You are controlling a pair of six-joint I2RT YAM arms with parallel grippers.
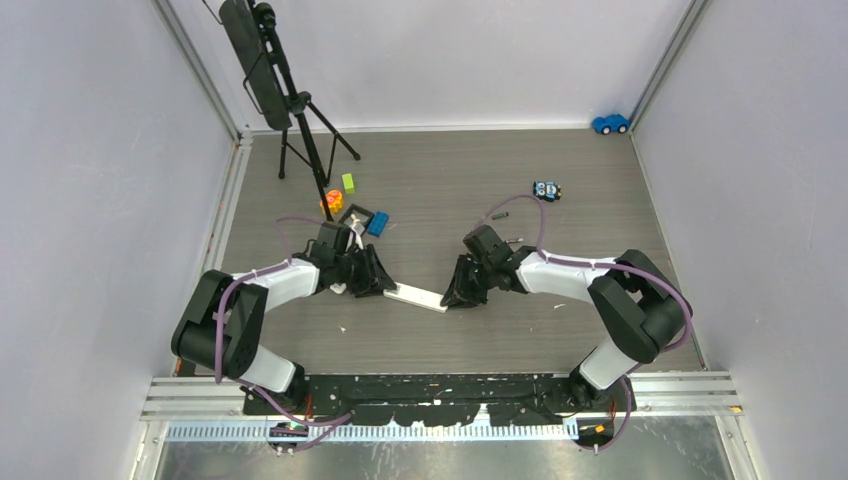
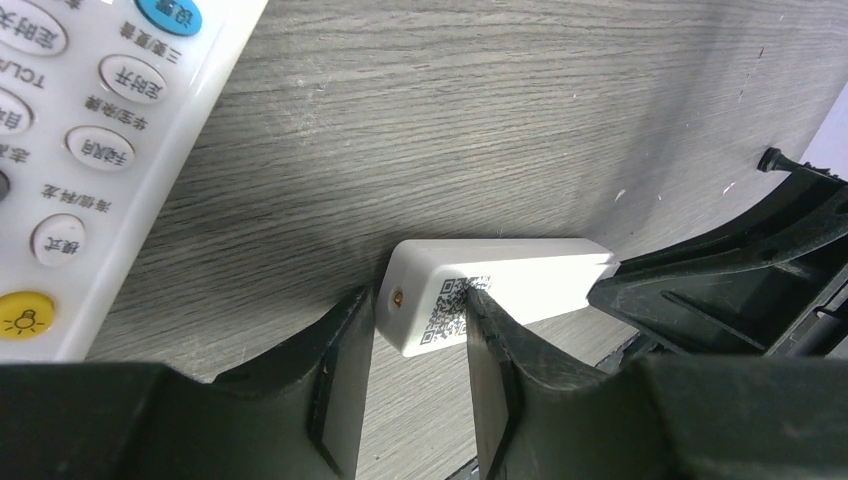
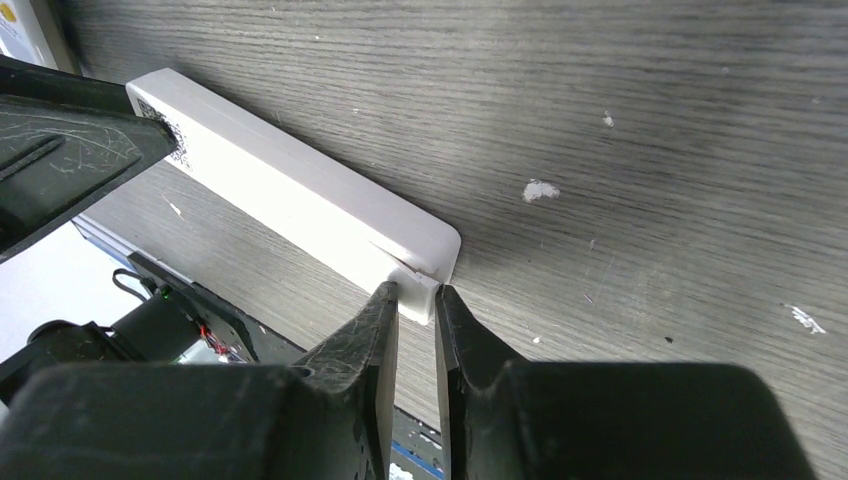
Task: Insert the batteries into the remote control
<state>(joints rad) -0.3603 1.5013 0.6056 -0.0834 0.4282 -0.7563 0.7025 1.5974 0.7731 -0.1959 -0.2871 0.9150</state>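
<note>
A slim white remote control (image 1: 420, 298) lies on the grey wood-grain table between both arms. My left gripper (image 1: 375, 280) is part open around its left end, where the fingers (image 2: 345, 340) flank a QR-code label on the remote control (image 2: 530, 280). My right gripper (image 1: 460, 292) is shut on the other end. There its fingertips (image 3: 385, 300) pinch a small white tab jutting from the remote control (image 3: 290, 195). A tiny slim dark piece (image 1: 498, 214), perhaps one of the batteries, lies behind the right arm; it is too small to tell.
A second white remote with round buttons (image 2: 90, 150) lies just left of my left gripper. Behind it sit green (image 1: 348, 182), orange (image 1: 332, 202) and blue (image 1: 378, 222) blocks. A black tripod (image 1: 300, 130) stands back left. Toy cars sit at the back (image 1: 546, 190) and back right corner (image 1: 610, 123).
</note>
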